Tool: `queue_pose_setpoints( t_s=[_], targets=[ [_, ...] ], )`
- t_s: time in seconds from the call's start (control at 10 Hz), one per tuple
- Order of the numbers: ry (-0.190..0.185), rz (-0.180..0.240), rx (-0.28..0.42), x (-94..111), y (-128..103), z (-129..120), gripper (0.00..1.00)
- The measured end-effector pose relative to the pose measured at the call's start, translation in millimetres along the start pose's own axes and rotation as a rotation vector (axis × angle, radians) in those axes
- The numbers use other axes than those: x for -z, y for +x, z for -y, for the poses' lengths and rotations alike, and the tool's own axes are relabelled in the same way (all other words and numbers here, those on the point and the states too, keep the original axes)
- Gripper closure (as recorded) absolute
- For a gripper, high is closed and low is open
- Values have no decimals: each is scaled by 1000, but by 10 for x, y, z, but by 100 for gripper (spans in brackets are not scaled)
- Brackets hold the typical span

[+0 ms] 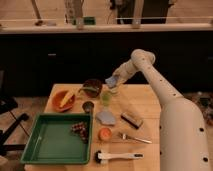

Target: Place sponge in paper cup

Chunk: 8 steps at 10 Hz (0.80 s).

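Note:
My gripper [113, 83] is at the far middle of the wooden table, at the end of the white arm that reaches in from the right. It is opening around the small blue-grey sponge [110, 80], just above the short white paper cup [115, 91]. The cup stands right under the gripper, next to the translucent green cup [106, 97], and is partly hidden by the gripper. I cannot tell whether the sponge touches the cup's rim.
A dark bowl [93, 87], an orange bowl [63, 100] and a small dark cup [88, 106] stand to the left. A blue-grey cloth piece [106, 117], a brown-and-black block [131, 120], a fork [135, 138], an orange disc [104, 133], a brush [119, 156] and a green tray [55, 142] lie nearer.

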Motion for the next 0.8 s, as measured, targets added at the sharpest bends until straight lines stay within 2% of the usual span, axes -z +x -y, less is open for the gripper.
queue_pose_setpoints(
  t_s=[0.2, 0.5, 0.8],
  targets=[
    [0, 0, 0, -2, -2, 1, 39],
    [-1, 1, 0, -14, -7, 0, 21],
    [-2, 2, 1, -20, -12, 1, 20]
  ],
)
